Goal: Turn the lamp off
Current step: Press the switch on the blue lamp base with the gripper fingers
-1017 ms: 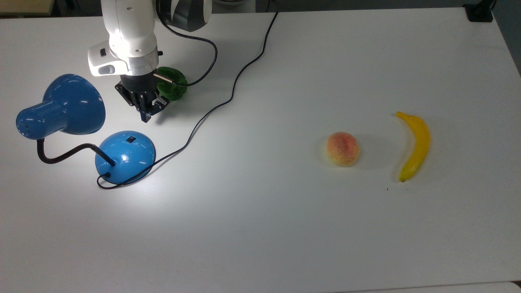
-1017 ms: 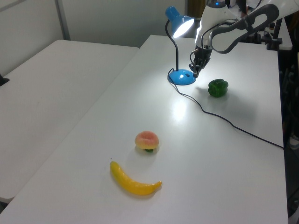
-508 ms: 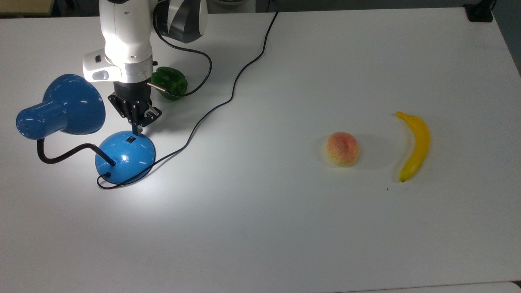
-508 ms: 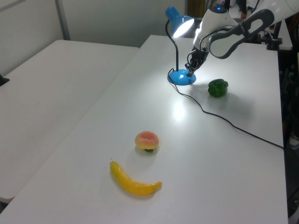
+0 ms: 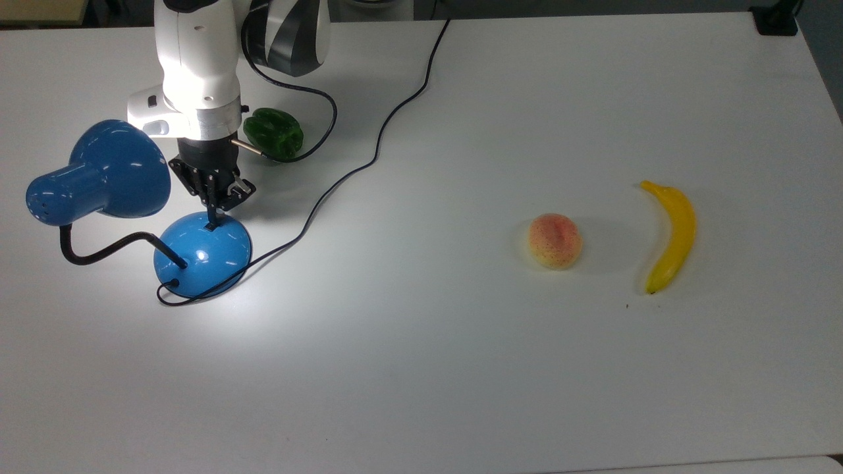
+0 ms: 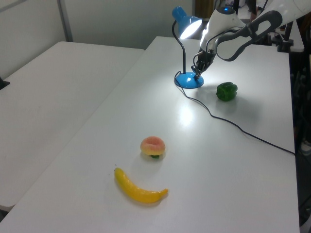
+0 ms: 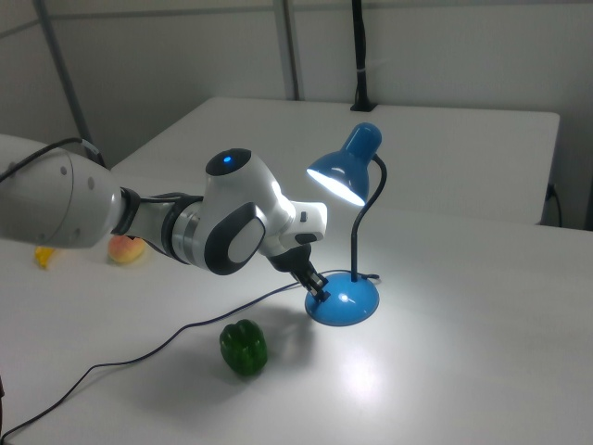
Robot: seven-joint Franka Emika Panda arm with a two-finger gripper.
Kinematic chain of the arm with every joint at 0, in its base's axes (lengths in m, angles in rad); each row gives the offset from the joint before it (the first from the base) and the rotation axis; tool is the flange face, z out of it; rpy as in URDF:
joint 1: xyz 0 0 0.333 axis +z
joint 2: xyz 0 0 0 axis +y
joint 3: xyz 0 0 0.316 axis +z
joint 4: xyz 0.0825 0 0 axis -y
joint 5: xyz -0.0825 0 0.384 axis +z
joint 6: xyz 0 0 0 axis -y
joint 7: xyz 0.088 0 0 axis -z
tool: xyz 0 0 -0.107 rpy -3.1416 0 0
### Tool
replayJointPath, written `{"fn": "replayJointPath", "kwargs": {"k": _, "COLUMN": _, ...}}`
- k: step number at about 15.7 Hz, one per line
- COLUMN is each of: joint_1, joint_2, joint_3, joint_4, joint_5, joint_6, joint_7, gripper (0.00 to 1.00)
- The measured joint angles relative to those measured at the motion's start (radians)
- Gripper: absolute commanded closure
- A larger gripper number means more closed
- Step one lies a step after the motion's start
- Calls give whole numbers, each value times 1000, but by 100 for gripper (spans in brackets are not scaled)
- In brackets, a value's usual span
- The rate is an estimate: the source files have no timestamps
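So the gripper [image 5: 212, 220] is right down on the lamp [image 5: 203, 253] base, at the spot on the dome's upper edge in the top view, where the tips are touching the blue surface. The fingers [image 5: 209, 209] look clenched together into one narrow point, with nothing between them, just pressing on the base. In the right view the gripper [image 7: 320, 290] comes in at a slant and meets the near-left shoulder of the lamp [image 7: 343, 301] base.

The lamp sits near the top view's left edge of the table [image 5: 461, 368]. Its black gooseneck loops out from the base and carries the bell shade off to the top view's left. The bulb is lit: the shade glows in the left view and the right view, and there's a bright patch on the table beside the base. Its thin black cord [image 5: 369, 161] snakes away toward the far edge.

A green pepper [image 5: 274, 133] sits just to the right of the gripper in the top view. A peach [image 5: 555, 240] and a banana [image 5: 670, 236] lie well apart from the lamp, toward the top view's right.
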Motion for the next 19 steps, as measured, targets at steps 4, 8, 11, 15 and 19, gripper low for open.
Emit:
{"fn": "replayJointPath", "kwargs": {"k": 4, "joint_1": 0, "joint_2": 8, "joint_3": 0, "joint_4": 8, "joint_5": 0, "joint_6": 0, "joint_7": 0, "gripper": 100}}
{"fn": "replayJointPath", "kwargs": {"k": 8, "joint_1": -1, "joint_2": 12, "joint_3": 0, "joint_4": 11, "joint_5": 0, "joint_6": 0, "joint_7": 0, "gripper": 100}}
{"fn": "replayJointPath", "kwargs": {"k": 11, "joint_1": -1, "joint_2": 13, "joint_3": 0, "joint_4": 11, "joint_5": 0, "joint_6": 0, "joint_7": 0, "gripper": 100}}
{"fn": "replayJointPath", "kwargs": {"k": 15, "joint_1": -1, "joint_2": 15, "joint_3": 0, "joint_4": 11, "joint_5": 0, "joint_6": -1, "joint_7": 0, "gripper": 100}}
{"fn": "replayJointPath", "kwargs": {"k": 19, "joint_1": -1, "joint_2": 13, "joint_3": 0, "joint_4": 17, "joint_5": 0, "joint_6": -81, "joint_7": 0, "gripper": 100}}
